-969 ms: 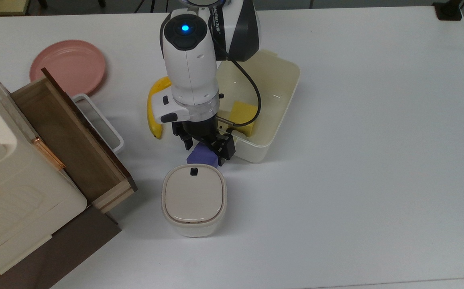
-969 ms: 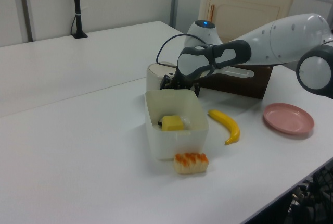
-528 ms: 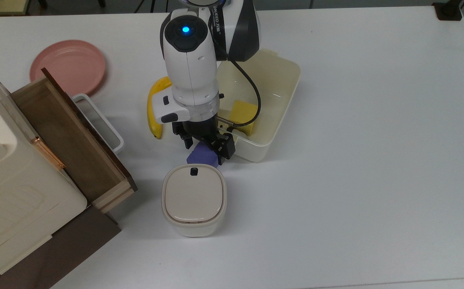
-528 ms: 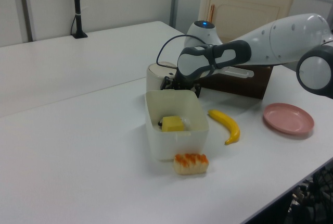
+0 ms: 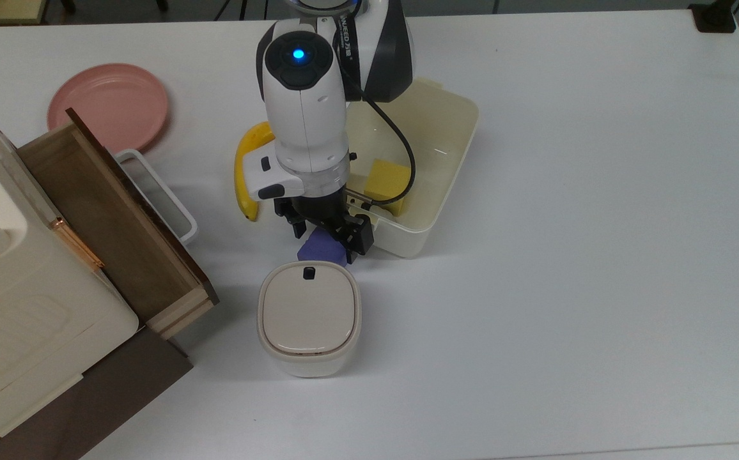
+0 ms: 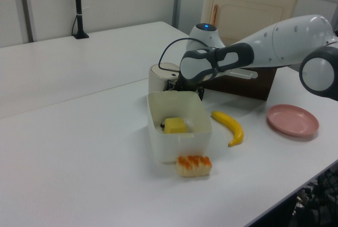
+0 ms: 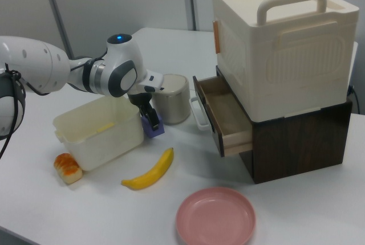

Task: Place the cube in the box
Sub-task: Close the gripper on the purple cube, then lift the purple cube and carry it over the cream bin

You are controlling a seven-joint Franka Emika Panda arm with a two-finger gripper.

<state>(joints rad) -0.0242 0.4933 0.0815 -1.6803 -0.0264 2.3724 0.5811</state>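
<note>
A: In the top view, where is the matte purple-blue cube?

B: On the white tabletop, between the cream-white rectangular plastic tub and the lidded rounded-square white bin, near the tabletop's middle. The hand is down over it, one black finger on each side; it is open, not clenched on the cube.

A: And inside the tub?

B: A yellow cube. A yellow banana lies on the side of the arm toward the top view's left, with a pink round plate and an open brown wooden drawer nearer the tabletop's edge on the top view's left.

A: The left view?

B: The tub stands mid-tabletop with the yellow cube in it. An orange-topped bread roll lies just beside the tub's near end. The hand is behind the tub's far wall, next to the white bin; the purple-blue cube is hidden there.

A: The right view?

B: The purple-blue cube sits at the tabletop, between the open fingers of the hand, just outside the tub and in front of the white bin. The banana and the plate lie toward the near edge.
</note>
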